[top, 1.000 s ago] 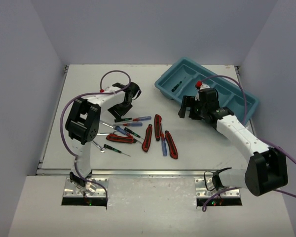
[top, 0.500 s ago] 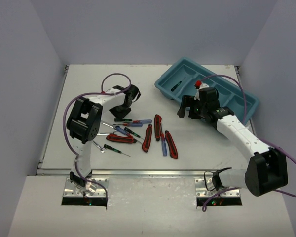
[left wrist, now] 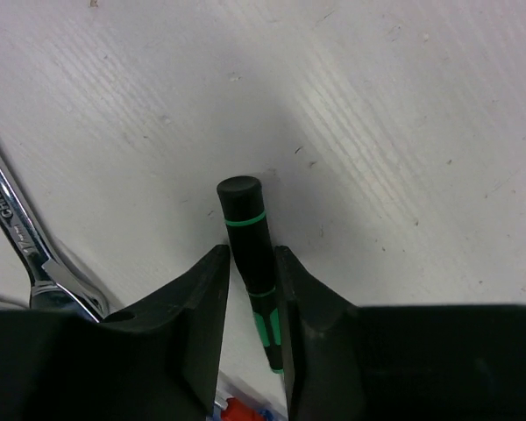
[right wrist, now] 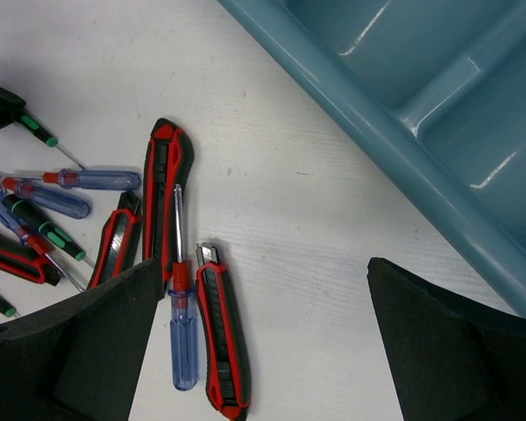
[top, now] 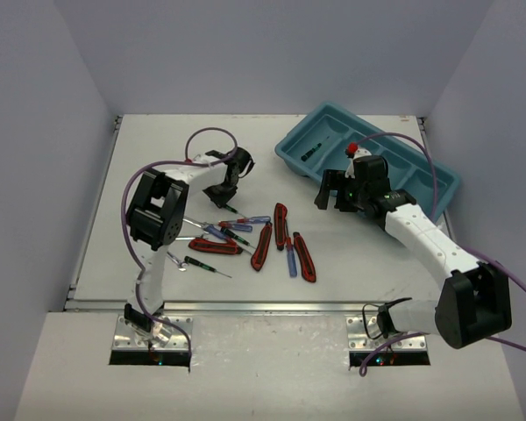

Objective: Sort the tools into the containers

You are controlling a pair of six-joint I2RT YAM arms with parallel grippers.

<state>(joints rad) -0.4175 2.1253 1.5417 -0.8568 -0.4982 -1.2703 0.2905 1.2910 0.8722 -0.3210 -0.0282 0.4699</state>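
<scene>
My left gripper (top: pixel 225 195) is at the far edge of the tool pile, shut on a thin black-and-green screwdriver (left wrist: pixel 245 230); its fingers (left wrist: pixel 212 281) press both sides of the handle just above the table. My right gripper (top: pixel 333 196) is open and empty, hovering between the pile and the teal tray (top: pixel 291 140). In the right wrist view the gripper (right wrist: pixel 263 338) is over bare table beside a red-and-black utility knife (right wrist: pixel 221 338) and a blue-and-red screwdriver (right wrist: pixel 182 333). Another black-and-green screwdriver (top: pixel 310 153) lies in the tray's left compartment.
More knives (top: pixel 280 224), blue-and-red screwdrivers (top: pixel 251 219) and green ones (top: pixel 206 264) lie scattered at the table's centre. A silver wrench (left wrist: pixel 17 230) lies just left of my left fingers. The tray's edge (right wrist: pixel 394 145) crosses the top right of the right wrist view.
My left gripper has shifted slightly toward the pile and now holds the black-and-green screwdriver between its fingers. The nearby blue-and-red screwdriver slid a little nearer. The right arm has not moved.
</scene>
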